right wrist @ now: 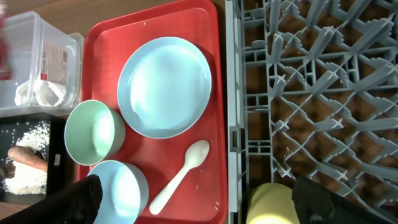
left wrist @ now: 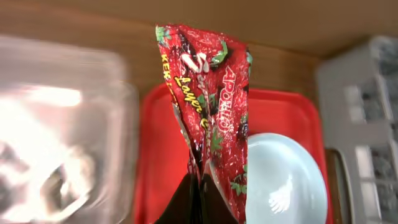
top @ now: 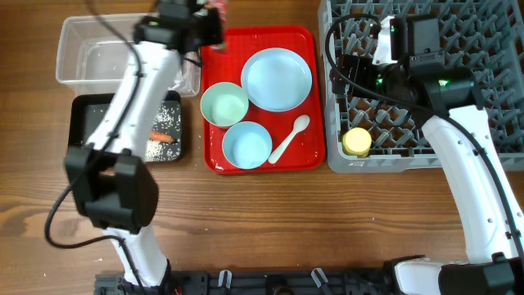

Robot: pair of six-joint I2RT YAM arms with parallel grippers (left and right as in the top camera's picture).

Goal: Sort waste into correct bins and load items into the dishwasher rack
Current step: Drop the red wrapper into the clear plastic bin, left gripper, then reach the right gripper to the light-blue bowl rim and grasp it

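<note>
Wooden surface (top: 270,221) carries a grey dishwasher rack (top: 499,33) at its far right corner. The right fingers (right wrist: 87,199) hover above the rack's left side, spread wide apart and holding nothing. A red serving tray (top: 237,49) sits just left of the rack, a clear tub (top: 90,49) at the far left, and a black tray (top: 86,123) against the tub's near side. On the red tray are a light blue plate (top: 277,78), a pale green bowl (top: 224,105), a light blue bowl (top: 246,144) and a white spoon (top: 288,139). The left fingers (left wrist: 180,208) are clamped on the red snack wrapper (left wrist: 208,106), above the red tray's far left corner. A yellow cup (top: 356,142) stands in the rack's near left corner. The carrot stick (top: 164,137) and rice (top: 155,150) lie in the black tray.
</note>
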